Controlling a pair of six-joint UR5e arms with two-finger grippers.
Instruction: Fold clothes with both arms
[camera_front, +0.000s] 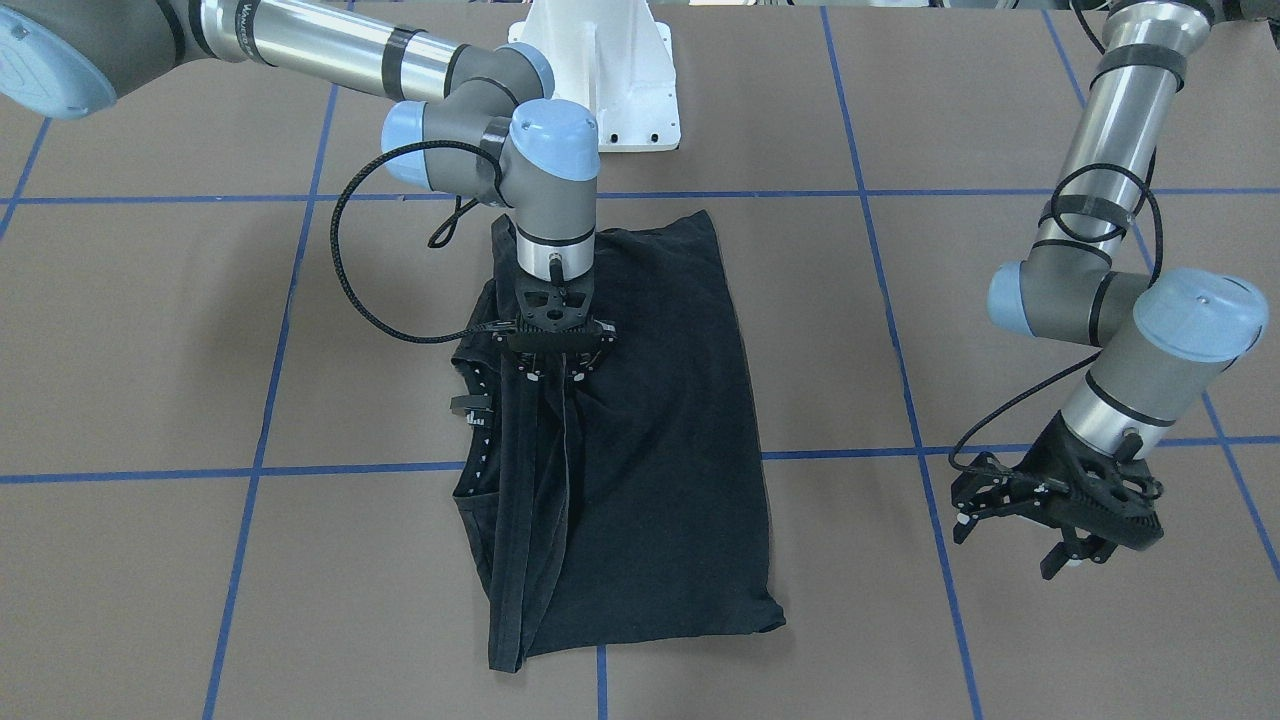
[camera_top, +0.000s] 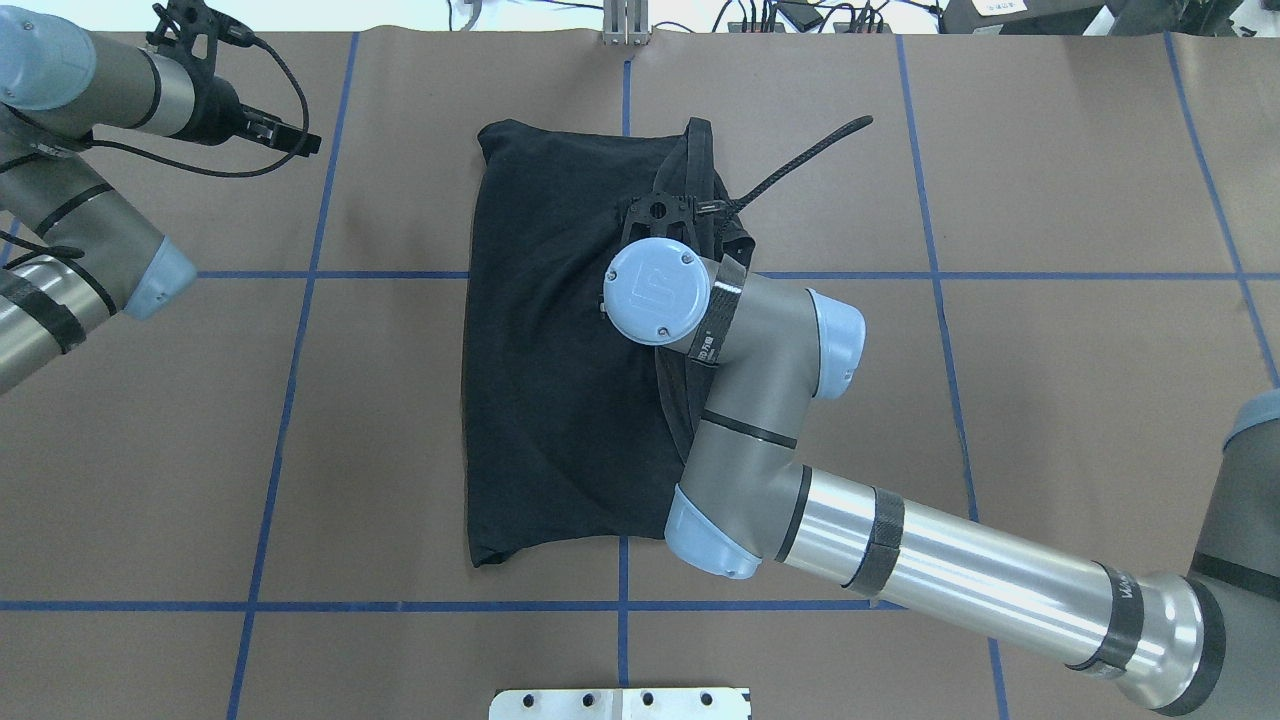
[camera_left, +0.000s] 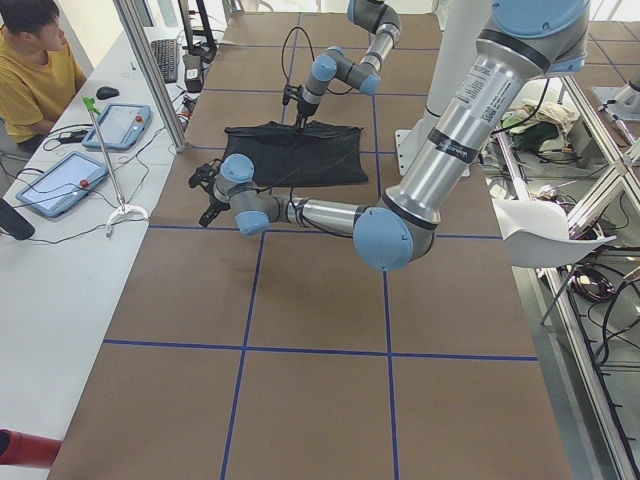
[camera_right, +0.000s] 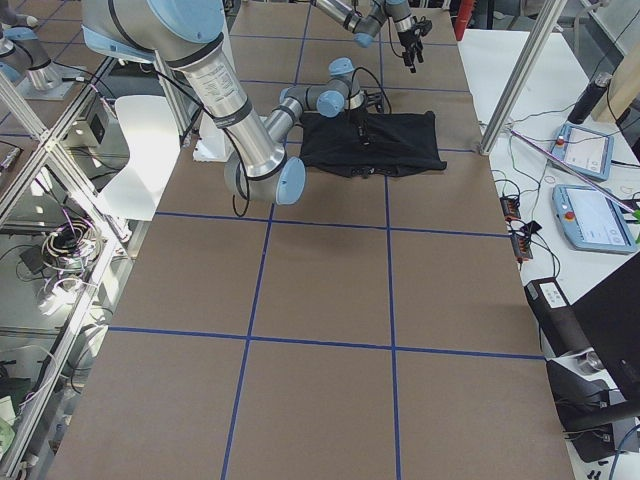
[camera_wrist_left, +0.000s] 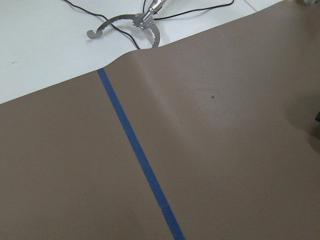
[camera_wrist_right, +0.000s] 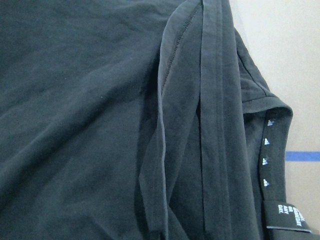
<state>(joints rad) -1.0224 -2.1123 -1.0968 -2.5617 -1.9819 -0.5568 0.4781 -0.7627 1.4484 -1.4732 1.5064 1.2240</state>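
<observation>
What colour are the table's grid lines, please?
The grid lines are blue, clearest in the overhead view.

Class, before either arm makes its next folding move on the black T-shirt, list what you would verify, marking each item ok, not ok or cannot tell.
1. Placement: the right tool sits on the T-shirt, at the bunched edge beside the collar label. Ok.
2. Grip: whether the right tool holds cloth. Cannot tell; black jaws merge with black fabric.
3. Free arm: the left tool is open, empty, over bare table, apart from the T-shirt. Ok.
4. Flatness: long ridges run along the edge by the right tool. Not ok.
5. Logo side: only plain black shows. Cannot tell.
</observation>
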